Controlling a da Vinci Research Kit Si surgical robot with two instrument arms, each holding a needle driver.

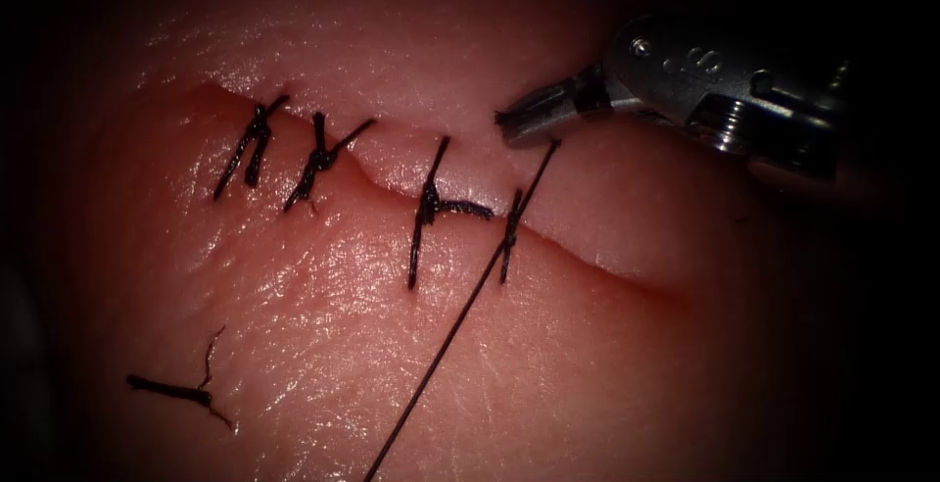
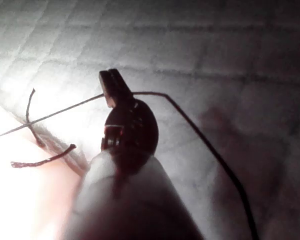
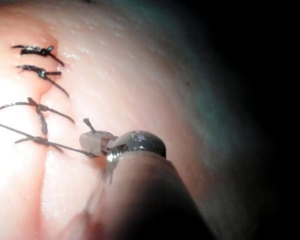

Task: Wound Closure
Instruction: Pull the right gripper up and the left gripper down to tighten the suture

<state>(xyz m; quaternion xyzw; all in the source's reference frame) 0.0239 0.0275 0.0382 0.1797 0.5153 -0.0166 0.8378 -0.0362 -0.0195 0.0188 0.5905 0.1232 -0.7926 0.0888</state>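
So the right end effector (image 1: 504, 120) comes in over the tissue (image 1: 323, 325) on the far side of the cut (image 1: 587, 252), jaws closed down narrow on the thread (image 1: 460, 315) just past the fourth stitch (image 1: 511, 222). From that stitch the thread runs off in one long straight line across the near side of the tissue. The three other stitches (image 1: 318, 159) to its left are already knotted across the cut, and a loose cut end of thread (image 1: 171, 391) lies on the tissue well to the left. In the left wrist view the left end effector (image 2: 110, 87) sits off the tissue over a quilted pad (image 2: 215, 50), clamped on the same thread (image 2: 205, 140). Can't spot the needle, so can't tell where it is.
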